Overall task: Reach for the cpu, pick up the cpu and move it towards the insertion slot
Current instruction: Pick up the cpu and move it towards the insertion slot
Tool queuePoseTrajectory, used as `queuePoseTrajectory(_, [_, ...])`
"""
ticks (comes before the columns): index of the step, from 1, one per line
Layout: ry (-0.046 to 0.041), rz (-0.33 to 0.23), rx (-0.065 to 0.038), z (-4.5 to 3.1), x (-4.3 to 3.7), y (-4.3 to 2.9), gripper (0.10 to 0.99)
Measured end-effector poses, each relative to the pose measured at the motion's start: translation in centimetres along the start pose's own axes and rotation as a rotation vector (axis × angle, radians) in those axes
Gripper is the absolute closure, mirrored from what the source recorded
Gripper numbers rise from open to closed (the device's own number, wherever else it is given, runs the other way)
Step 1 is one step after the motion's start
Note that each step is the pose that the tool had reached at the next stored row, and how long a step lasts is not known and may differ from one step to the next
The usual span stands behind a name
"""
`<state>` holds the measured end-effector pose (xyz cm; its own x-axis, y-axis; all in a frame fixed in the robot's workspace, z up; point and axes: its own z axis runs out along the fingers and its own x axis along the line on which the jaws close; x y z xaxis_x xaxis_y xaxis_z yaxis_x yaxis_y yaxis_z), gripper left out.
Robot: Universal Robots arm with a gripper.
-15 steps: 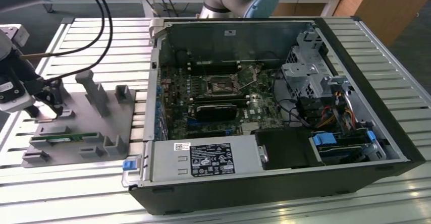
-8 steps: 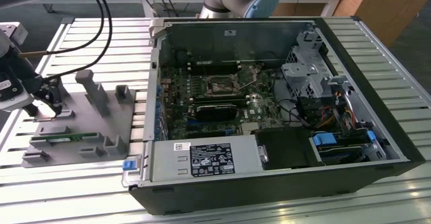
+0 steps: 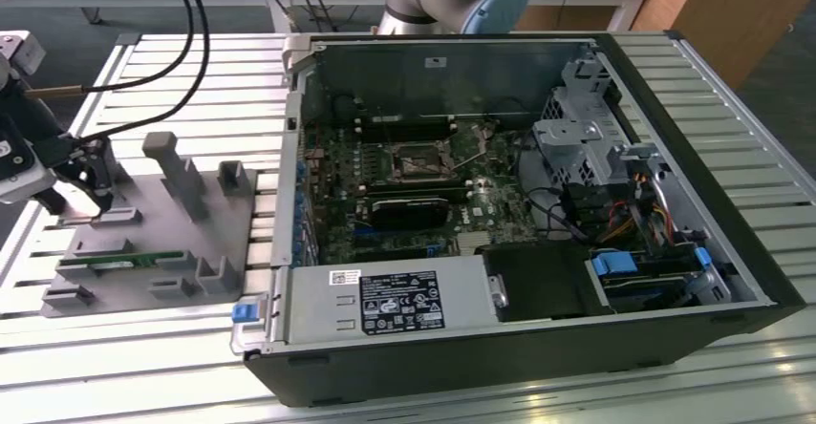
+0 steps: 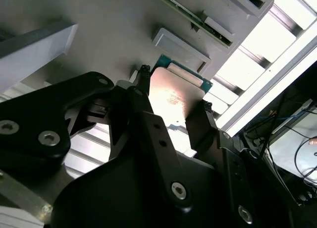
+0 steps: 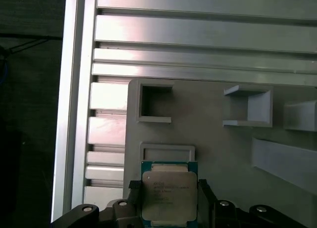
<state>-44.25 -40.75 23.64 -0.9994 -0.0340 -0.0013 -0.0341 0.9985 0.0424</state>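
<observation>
A: Where's the cpu point(image 5: 169, 196) sitting right now?

B: It's sitting between the fingers point(image 5: 133, 196) of the hand point(image 4: 174, 89), which looks to be pinching both its edges, just over the grey tray point(image 3: 191, 243) on the table point(image 3: 166, 71) at the exterior view's left. The slot point(image 3: 418, 163) is lying well off toward the exterior view's right, inside the case point(image 3: 714, 204).

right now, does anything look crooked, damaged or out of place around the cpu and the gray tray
Nothing stands out. The cpu sits square in the gripper, over the gray tray, with no visible damage. In the exterior view the insertion slot in the open computer case looks intact.
</observation>
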Motion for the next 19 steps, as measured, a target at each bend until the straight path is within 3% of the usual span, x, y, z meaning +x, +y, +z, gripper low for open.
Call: queuePoseTrajectory(19, [0.0,0.0,0.0,-0.98,0.0,0.04,0.549])
